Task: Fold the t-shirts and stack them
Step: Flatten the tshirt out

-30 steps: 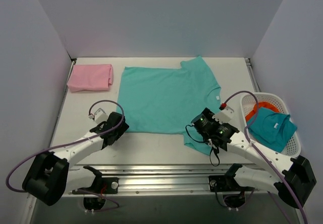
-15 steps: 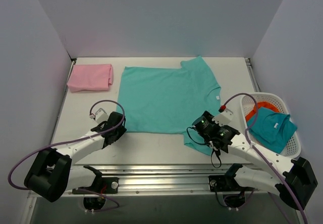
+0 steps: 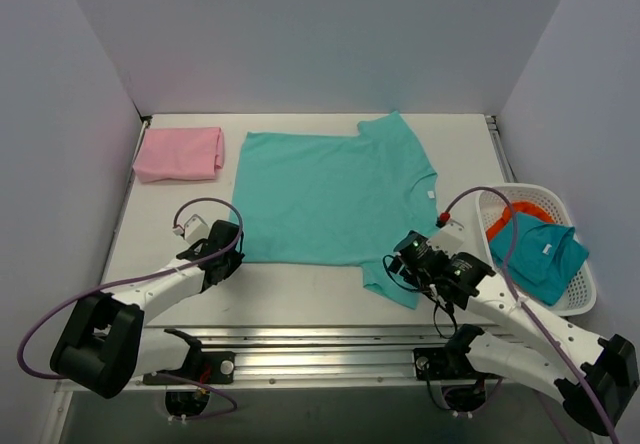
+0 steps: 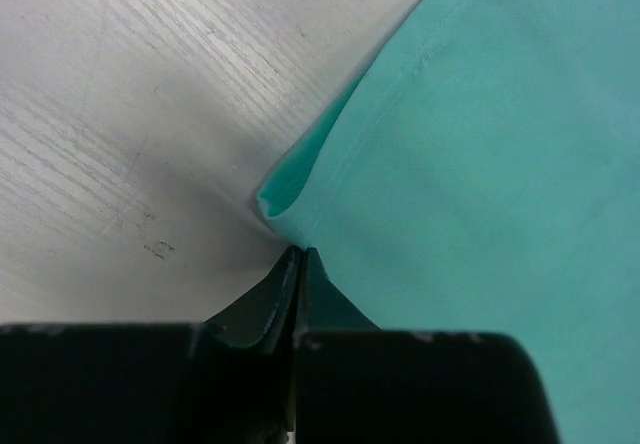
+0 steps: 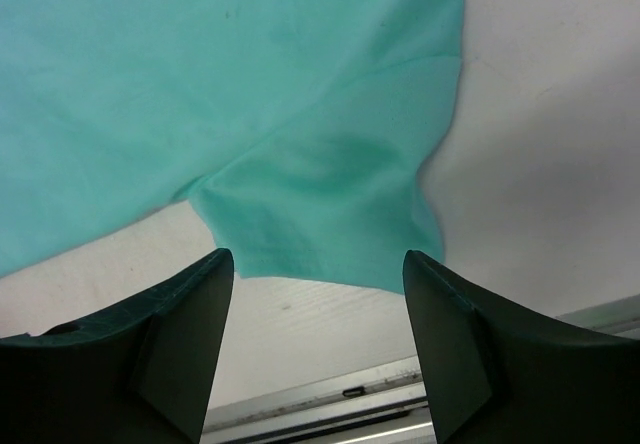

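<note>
Now our left gripper (image 4: 298, 256) is pinched tight on the puckered hem edge of the turquoise-green t-shirt (image 3: 320, 189), spread flat mid-frame. Our right gripper (image 5: 318, 256) stands wide over its lower-right sleeve. We see the pink t-shirt (image 3: 180, 152) folded upper left.

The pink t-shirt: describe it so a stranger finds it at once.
Look at the white table, far left corner by the back wall. There lies the pink t-shirt, left of the spread turquoise t-shirt. It alone is pink and folded into a small rectangle.
</note>
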You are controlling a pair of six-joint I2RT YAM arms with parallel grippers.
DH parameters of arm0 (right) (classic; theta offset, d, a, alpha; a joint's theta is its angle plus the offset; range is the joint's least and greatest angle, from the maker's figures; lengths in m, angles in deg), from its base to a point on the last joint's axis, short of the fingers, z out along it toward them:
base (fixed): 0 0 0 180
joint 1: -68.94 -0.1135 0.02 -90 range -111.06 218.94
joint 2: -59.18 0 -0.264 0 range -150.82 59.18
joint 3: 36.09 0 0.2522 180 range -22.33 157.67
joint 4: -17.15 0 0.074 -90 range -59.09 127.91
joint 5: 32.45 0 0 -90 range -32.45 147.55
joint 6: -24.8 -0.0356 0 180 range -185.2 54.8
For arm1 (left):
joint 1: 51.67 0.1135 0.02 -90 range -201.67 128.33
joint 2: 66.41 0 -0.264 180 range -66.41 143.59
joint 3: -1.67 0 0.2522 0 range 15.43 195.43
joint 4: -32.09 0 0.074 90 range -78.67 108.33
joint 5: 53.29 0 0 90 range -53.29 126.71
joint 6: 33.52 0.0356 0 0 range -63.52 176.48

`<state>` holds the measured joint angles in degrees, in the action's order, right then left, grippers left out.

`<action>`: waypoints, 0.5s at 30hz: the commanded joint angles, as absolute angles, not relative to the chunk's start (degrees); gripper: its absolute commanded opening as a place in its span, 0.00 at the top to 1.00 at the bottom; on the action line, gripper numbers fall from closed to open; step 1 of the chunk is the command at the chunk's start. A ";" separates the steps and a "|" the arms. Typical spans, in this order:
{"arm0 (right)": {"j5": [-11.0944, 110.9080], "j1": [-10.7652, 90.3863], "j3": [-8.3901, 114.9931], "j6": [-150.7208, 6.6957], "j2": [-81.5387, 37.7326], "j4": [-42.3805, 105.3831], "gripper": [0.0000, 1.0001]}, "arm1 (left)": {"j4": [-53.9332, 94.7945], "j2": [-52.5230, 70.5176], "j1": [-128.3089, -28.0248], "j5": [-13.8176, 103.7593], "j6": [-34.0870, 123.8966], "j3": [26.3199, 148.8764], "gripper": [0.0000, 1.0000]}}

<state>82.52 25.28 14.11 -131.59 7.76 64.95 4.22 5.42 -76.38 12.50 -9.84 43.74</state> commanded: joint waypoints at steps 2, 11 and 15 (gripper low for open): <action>71.11 33.92 13.54 -123.57 5.39 65.47 0.36 | 6.46 5.22 -75.93 13.24 -8.99 42.94 0.98; 58.35 43.44 2.73 -123.12 4.07 57.64 0.41 | 6.90 3.47 -74.43 14.73 -7.94 41.71 0.98; 58.16 43.80 1.31 -124.08 5.73 58.06 0.42 | 7.25 3.38 -74.17 15.00 -7.76 41.53 0.98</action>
<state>61.19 43.49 1.92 -124.07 4.35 58.30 6.21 4.07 -74.76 14.34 -8.88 42.19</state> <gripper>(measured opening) 0.579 0.034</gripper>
